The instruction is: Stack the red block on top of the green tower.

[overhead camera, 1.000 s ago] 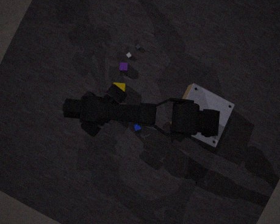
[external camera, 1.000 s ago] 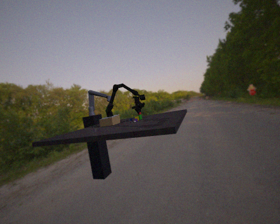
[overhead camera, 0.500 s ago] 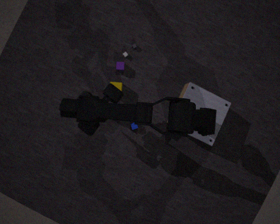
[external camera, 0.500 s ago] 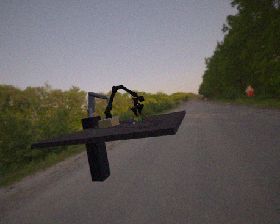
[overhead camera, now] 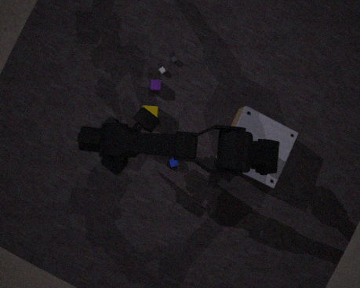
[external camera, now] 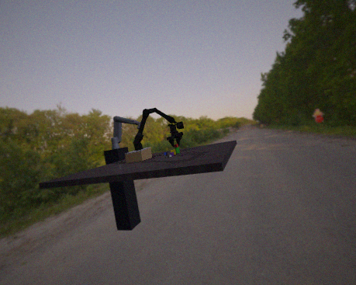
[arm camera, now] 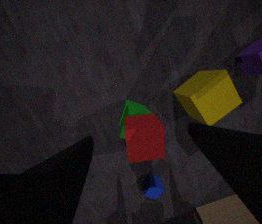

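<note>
Red block [arm camera: 144,138] sits atop the green tower [arm camera: 131,112], apparently unsupported; the gripper [arm camera: 141,170] hangs above, spread wide and empty, fingers well apart to avoid nudging it.

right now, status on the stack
End effector open, empty. Red cube-shaped block sits on green tower. Yellow cube close beside.
</note>
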Motion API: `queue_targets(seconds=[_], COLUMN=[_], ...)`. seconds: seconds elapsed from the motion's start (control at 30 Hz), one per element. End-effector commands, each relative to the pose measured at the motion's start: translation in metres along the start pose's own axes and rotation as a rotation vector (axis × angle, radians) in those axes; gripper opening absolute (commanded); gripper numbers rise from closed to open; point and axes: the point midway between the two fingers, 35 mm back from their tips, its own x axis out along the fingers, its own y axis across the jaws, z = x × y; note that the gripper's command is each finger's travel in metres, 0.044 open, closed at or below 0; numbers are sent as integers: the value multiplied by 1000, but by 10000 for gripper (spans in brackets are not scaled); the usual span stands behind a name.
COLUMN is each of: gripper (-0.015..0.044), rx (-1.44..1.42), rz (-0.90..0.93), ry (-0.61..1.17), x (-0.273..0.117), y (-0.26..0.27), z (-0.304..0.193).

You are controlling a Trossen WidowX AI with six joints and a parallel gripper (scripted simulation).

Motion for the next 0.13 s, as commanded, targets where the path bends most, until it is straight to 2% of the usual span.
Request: queue_targets(seconds=[0.0,0.1], gripper=[440,440], rx=[0,0], rz=[1,1], ry=[0,0], x=[0,0], y=[0,0], z=[0,0])
